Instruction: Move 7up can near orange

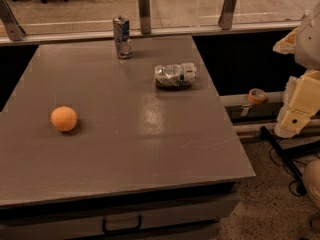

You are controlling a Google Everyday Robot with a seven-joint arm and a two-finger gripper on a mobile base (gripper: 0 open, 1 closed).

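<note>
7up can [175, 75] is lying on its side upper-centre on the counter [150, 139], well apart from the orange [64, 118] sitting mid-left | hand [295, 116] is hanging at frame right, off the counter; it's open | I'm reckoning on gripping across the can's body; the path lower-left is looking wide open; the counter's right edge is sitting near the can

The robot's arm [309, 39] stands off the right edge of the table [150, 134], well apart from its top. Its pale, blocky links run downward from about level with the table's back right corner. The gripper [292, 120] hangs at the arm's lower end, tilted slightly toward the table, out beyond its right edge. A rounded pale body part [314, 181] shows lower down, right of the table's front corner.
</note>
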